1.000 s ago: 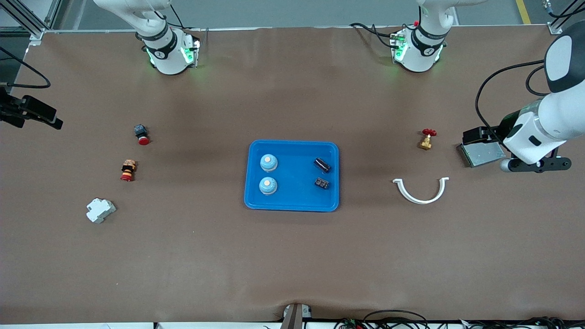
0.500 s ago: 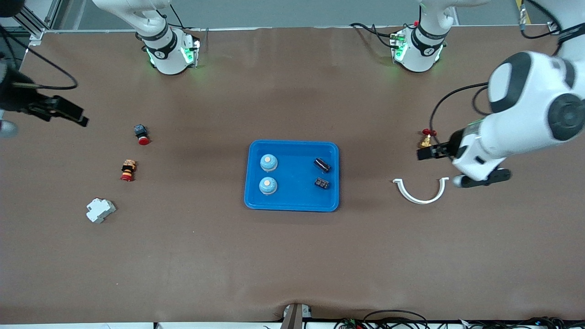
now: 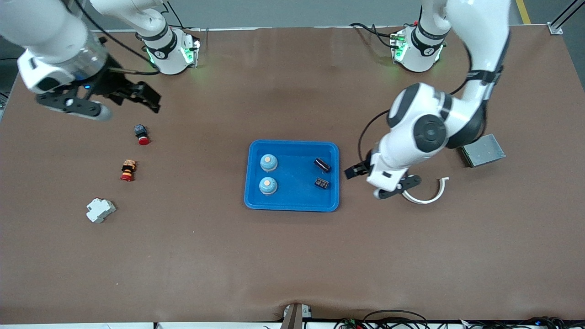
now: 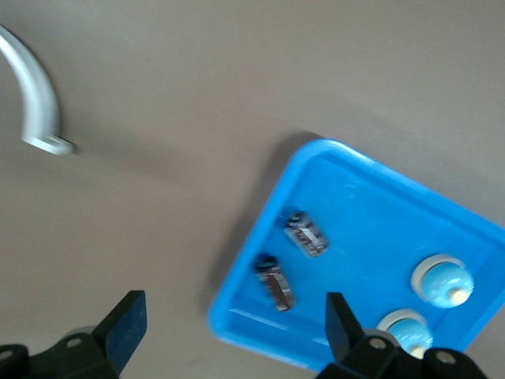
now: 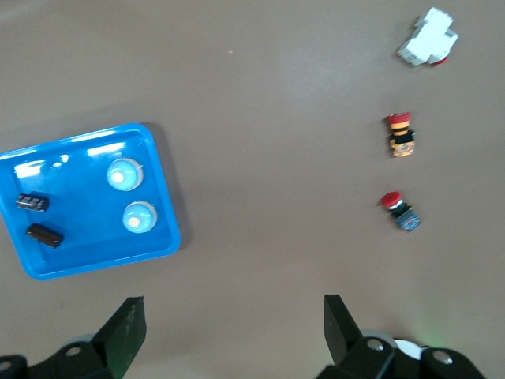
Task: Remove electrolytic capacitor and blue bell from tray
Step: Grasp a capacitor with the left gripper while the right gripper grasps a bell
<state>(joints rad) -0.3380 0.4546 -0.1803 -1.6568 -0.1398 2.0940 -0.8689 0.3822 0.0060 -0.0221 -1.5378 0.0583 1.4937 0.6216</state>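
Jaws: both pairs stood spread and empty; left gripper (image 3: 354, 172) hung over bare table just beside the tray's rim at the left arm's end, right gripper (image 3: 148, 98) hung over the table near the right arm's base, well apart from the tray.
Key relation: the capacitors lay in the tray end closest to the left gripper, so the left arm looked the nearer one for them; the bells lay toward the right arm's end, with the right gripper well apart from them.
Table (image 3: 292, 256): brown, carrying everything.
Tray (image 3: 292, 198): blue, mid-table, holding four things, none yet out.
Bells: two blue domes, one bell (image 3: 268, 162) farther from the camera, the other bell (image 3: 268, 185) nearer, side by side but apart.
Capacitors: a dark cylinder (image 3: 322, 165) lying on its side, long axis slanted across the tray, and a second dark part (image 3: 322, 183) nearer the camera; which of them was the electrolytic one I could not tell for sure.
Outside the tray: grey box (image 3: 483, 150) and white clamp (image 3: 432, 194) at the left arm's end; white block (image 3: 100, 210) and two red-capped buttons (image 3: 141, 134) (image 3: 128, 170) at the right arm's end.
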